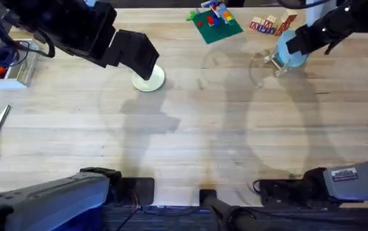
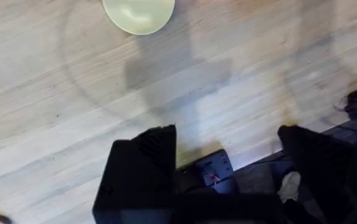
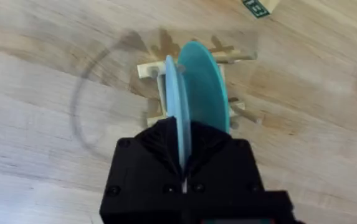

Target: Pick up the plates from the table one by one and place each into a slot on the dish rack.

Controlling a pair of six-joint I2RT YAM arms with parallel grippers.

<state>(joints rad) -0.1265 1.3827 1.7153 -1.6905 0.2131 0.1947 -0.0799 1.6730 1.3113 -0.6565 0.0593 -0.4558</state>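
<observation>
Clamping the thin, stiff, light blue round plastic plate (image 3: 172, 106) by its rim, the right tool (image 3: 184, 163) stands it directly ahead in the small light-wood dowel rack (image 3: 156, 70), beside a darker teal plate (image 3: 204, 81); slippery, likely.

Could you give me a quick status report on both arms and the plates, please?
Right hand shut on blue plate, upright in rack beside teal plate. Left hand open above table, empty. Cream plate flat, waiting. Nothing in the way.

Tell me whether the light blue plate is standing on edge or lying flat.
On edge. The light blue plate stands upright among the rack's dowels, beside a teal plate, with the right tool shut on its rim.
</observation>
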